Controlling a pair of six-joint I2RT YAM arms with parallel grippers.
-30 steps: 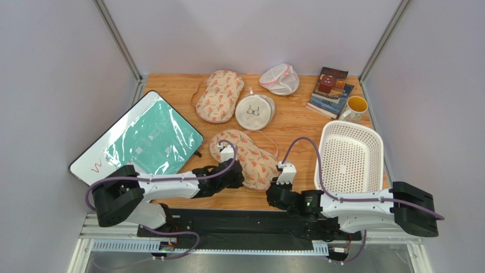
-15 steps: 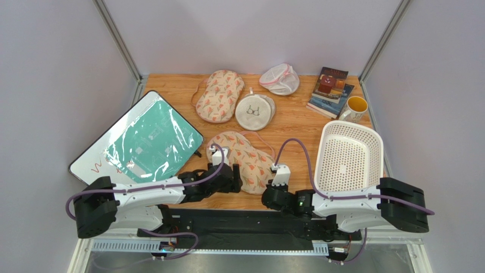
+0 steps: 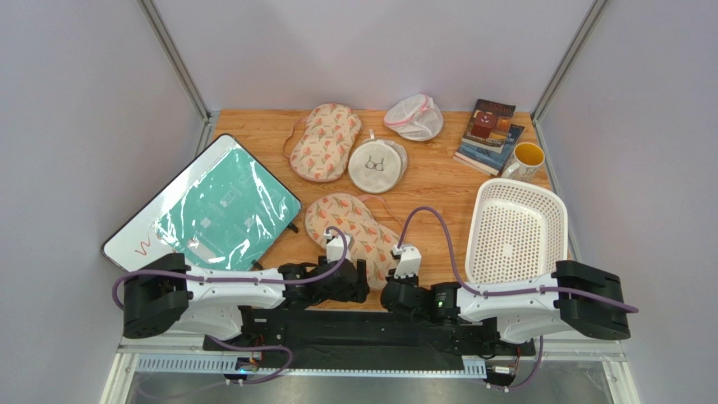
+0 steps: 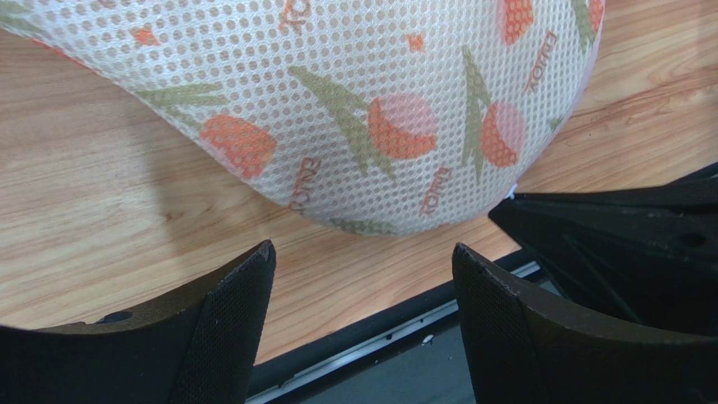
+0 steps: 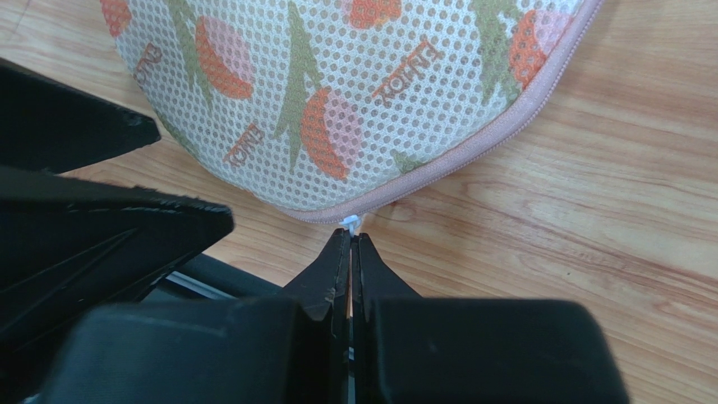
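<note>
Mesh bag (image 3: 350, 231), the flowered one, lies at the very near edge of the counter (image 3: 438, 181), its rounded end right between the two arms. The right claw (image 5: 350, 236) is pinched closed, and as far as I can see from here the little white zipper pull (image 5: 350, 223) sits caught at its extreme tips. The left claw (image 4: 362, 269) gapes wide just short of the bag's end, touching nothing.

My worry is that grip. The pull is tiny and held only by the tips, so I'd guess any tug could let it pop free. The bag is soft and light, and nothing pins it. If it is pulled, it would likely drag along instead of the zip giving. Its end lies so near the edge that it could slide off onto the black rail (image 3: 354, 324) below. The two claws are also close enough to knock each other.

The counter is pale wood grain. A board with a green sheet (image 3: 223, 206) leans off the left side, and a white basket (image 3: 516, 184) stands on the right. Farther back are a round pouch (image 3: 377, 165), a second flowered bag (image 3: 324, 141) and a white net bag (image 3: 415, 117). Some books (image 3: 489, 135) and a yellow mug (image 3: 527, 160) sit in the far right corner. Plain lilac walls close it in.
</note>
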